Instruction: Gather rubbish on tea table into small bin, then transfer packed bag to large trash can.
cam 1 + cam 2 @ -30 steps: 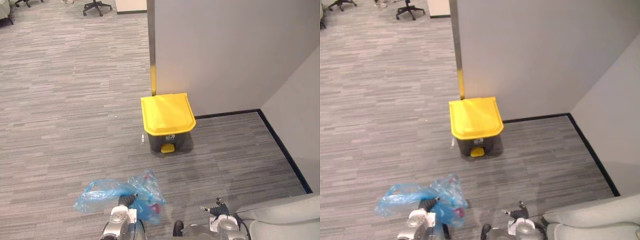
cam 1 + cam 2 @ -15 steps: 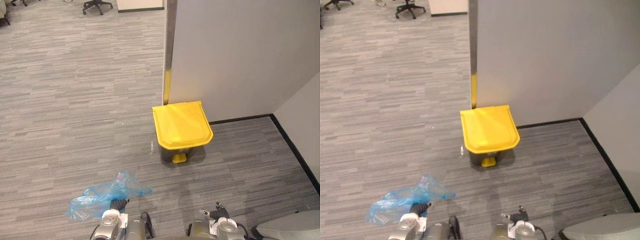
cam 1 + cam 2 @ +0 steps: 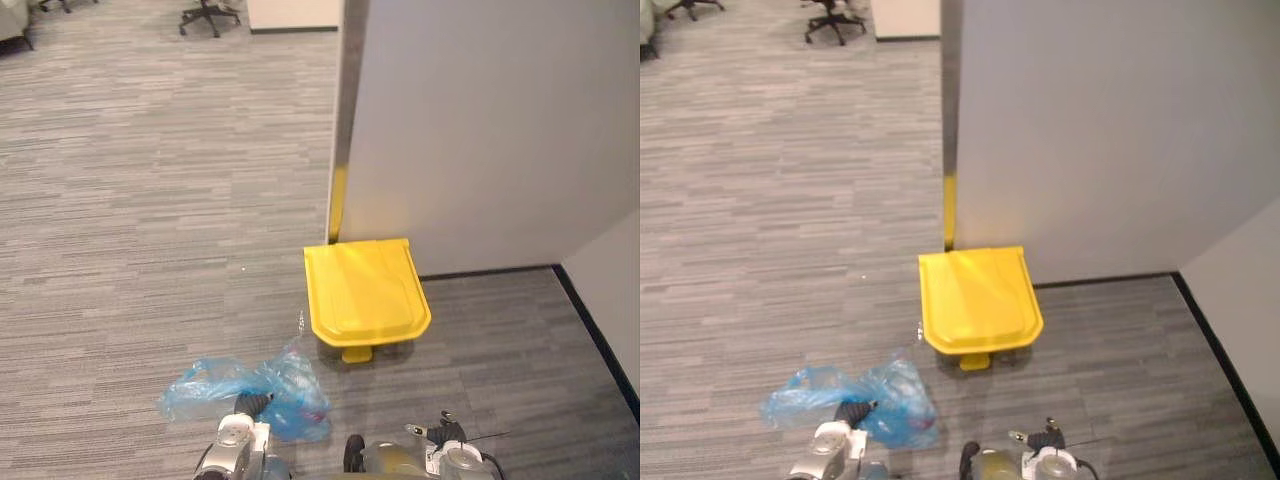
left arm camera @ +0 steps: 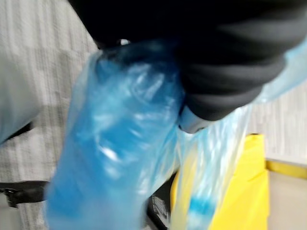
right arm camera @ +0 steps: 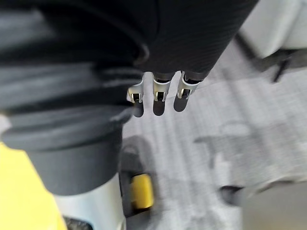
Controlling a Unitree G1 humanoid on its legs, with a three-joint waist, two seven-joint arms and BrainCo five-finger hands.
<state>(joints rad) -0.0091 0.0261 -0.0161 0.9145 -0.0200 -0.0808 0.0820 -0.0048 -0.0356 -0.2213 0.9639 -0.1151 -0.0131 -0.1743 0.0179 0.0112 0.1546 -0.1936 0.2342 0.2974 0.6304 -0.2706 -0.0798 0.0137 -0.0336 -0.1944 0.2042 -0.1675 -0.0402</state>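
Observation:
The large trash can [image 3: 367, 292] has a shut yellow lid and a yellow pedal [image 3: 355, 354], and stands on the carpet against a grey partition. A crumpled blue rubbish bag [image 3: 245, 390] hangs off the floor from my left hand [image 3: 251, 403], short of the can and to its left. In the left wrist view the bag [image 4: 120, 143] drapes from under the hand's dark cover, with the yellow lid [image 4: 249, 191] behind it. My right hand [image 3: 440, 433] is low on the right, fingers [image 5: 154, 91] spread and holding nothing; the pedal [image 5: 139, 191] shows below them.
The grey partition wall [image 3: 480, 130] ends in a metal post with a yellow strip [image 3: 338, 190] right behind the can. A second wall with a black skirting [image 3: 600, 340] closes the corner on the right. Office chairs [image 3: 205, 12] stand far back on open carpet.
The whole view has shifted and the can now sits lower and nearer in it. The blue bag has swung in my left hand from stretched out leftwards to bunched up in front.

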